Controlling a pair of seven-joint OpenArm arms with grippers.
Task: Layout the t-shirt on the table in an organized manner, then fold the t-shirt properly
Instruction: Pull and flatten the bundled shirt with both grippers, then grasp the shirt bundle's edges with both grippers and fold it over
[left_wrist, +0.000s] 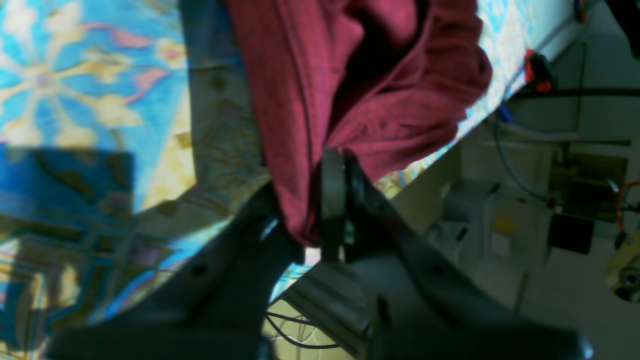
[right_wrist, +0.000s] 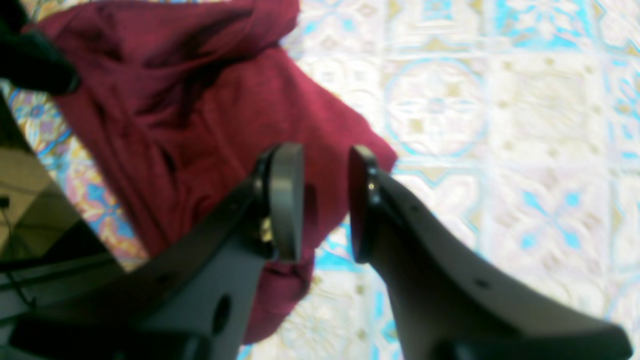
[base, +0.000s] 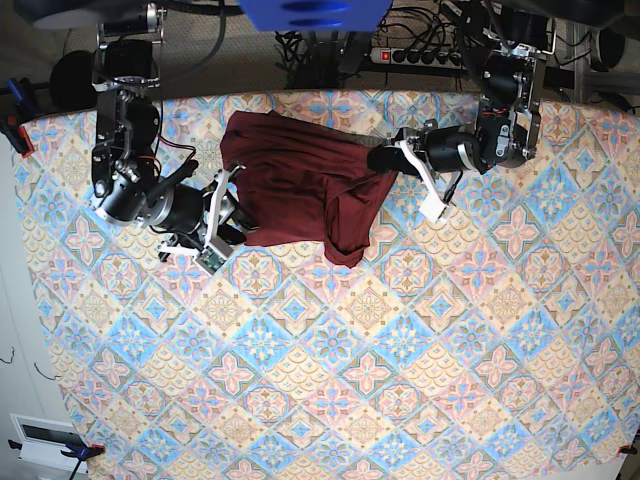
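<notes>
The dark maroon t-shirt (base: 300, 185) lies bunched on the far part of the patterned table (base: 400, 350). My left gripper (base: 388, 159) is at the shirt's right edge. In the left wrist view its jaws are shut on a fold of the t-shirt (left_wrist: 380, 95), and the left gripper (left_wrist: 315, 210) holds that fold lifted off the cloth near the table's edge. My right gripper (base: 228, 215) is at the shirt's lower left edge. In the right wrist view the right gripper (right_wrist: 325, 200) stands open above the t-shirt (right_wrist: 200, 115) hem, with a gap between the pads.
The table's far edge (left_wrist: 505, 85) runs close behind the left gripper, with a red clamp (left_wrist: 537, 72) on it. Cables and a power strip (base: 420, 55) lie beyond the far edge. Patterned cloth (right_wrist: 500, 125) stretches to the right of the right gripper.
</notes>
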